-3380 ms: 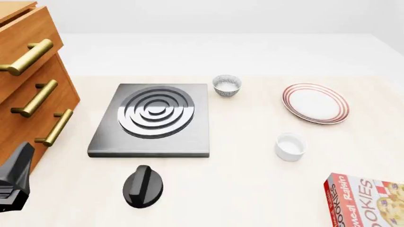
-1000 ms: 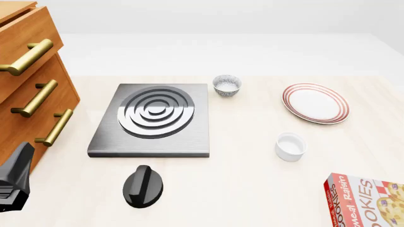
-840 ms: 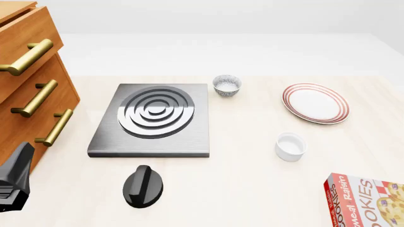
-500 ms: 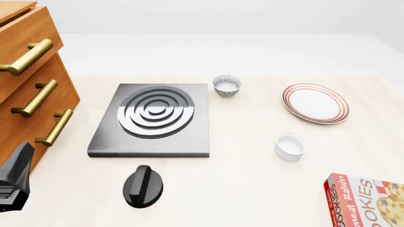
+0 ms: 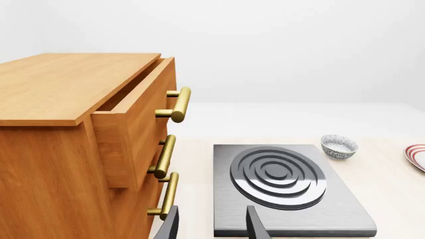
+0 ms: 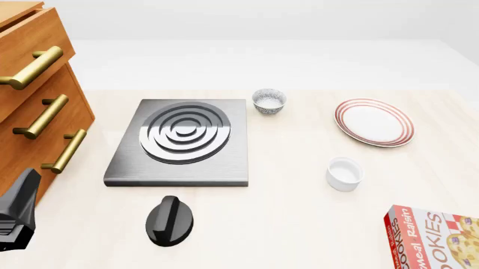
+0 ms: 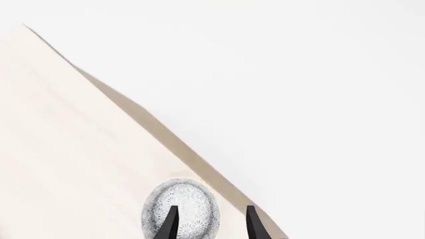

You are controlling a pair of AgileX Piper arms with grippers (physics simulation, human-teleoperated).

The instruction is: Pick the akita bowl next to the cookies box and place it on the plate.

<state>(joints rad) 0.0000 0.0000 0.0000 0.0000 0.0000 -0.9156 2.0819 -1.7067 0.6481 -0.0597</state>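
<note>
One speckled akita bowl point(image 7: 189, 204) lies near the table's edge in the right wrist view. My right gripper point(image 7: 211, 225) hangs open above it, with one fingertip point(image 7: 171, 221) in front of the bowl. That bowl is outside the front view. A look-alike bowl point(image 6: 268, 101) stands beside the stove's far right corner. The red cookies box point(image 6: 434, 238) is at the near right edge and the ringed plate point(image 6: 373, 122) is at the far right. My left gripper point(image 5: 211, 229) is open and empty, facing the stove.
A black stove plate point(image 6: 182, 140) lies centre-left, with a black knob point(image 6: 169, 220) in front of it. A wooden drawer cabinet point(image 6: 33, 101) with brass handles stands at the left. A plain white cup point(image 6: 344, 174) sits between plate and box. The left arm's dark body point(image 6: 17, 216) is at the near left.
</note>
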